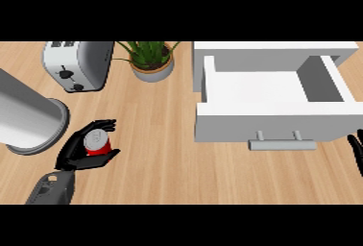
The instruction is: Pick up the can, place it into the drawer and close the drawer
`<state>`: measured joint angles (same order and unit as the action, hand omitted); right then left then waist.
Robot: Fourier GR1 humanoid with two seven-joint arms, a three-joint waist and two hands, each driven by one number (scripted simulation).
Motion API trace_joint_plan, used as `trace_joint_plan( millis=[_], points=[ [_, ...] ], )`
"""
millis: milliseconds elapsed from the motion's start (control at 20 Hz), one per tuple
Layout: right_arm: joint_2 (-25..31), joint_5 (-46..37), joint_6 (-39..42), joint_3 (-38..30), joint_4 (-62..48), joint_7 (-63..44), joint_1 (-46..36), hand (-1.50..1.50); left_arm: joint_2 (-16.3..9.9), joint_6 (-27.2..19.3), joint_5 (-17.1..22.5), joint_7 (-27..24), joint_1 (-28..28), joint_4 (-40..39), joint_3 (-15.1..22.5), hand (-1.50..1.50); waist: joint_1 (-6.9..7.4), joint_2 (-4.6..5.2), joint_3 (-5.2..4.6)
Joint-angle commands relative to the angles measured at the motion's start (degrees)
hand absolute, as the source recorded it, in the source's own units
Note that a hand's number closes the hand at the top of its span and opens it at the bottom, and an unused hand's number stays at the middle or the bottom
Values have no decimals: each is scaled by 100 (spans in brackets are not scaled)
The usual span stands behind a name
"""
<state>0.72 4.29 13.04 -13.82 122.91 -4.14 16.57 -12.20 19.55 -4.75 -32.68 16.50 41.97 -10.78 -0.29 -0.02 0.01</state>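
A red can (pixel 96 142) with a silver top stands on the wooden counter at the left. My left hand (pixel 80 153) is curled round it, fingers on the far side and thumb on the near side. The white drawer (pixel 273 115) at the right is pulled open, its inside bare, with a grey handle (pixel 281 143) on its front. Only the fingertips of my right hand (pixel 355 153) show at the right edge, near the drawer's front corner.
A large paper towel roll stands just left of the can. A silver toaster (pixel 74 63) and a potted plant (pixel 150 58) stand at the back. Bare wood lies between the can and the drawer.
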Motion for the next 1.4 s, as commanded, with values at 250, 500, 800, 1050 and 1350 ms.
trace_joint_plan(
  millis=[250,500,800,1050,1350],
  points=[
    [263,498,124,-452,-240,21,-161,-150,116,466,389,324,-19,301,42,150,9,0,0],
    [-68,67,-136,114,215,78,235,-150,585,253,472,824,-298,1475,379,150,21,-10,2],
    [10,289,2,-228,238,-132,220,-150,861,-1569,820,1165,66,1307,-647,150,9,-8,3],
    [-43,229,-47,-189,306,-181,105,-150,1065,-1775,810,1867,-261,2676,-136,150,30,-11,2],
    [124,491,60,-320,494,-217,214,-150,1133,-2223,464,2573,314,3318,328,150,2,-10,2]
  ],
)
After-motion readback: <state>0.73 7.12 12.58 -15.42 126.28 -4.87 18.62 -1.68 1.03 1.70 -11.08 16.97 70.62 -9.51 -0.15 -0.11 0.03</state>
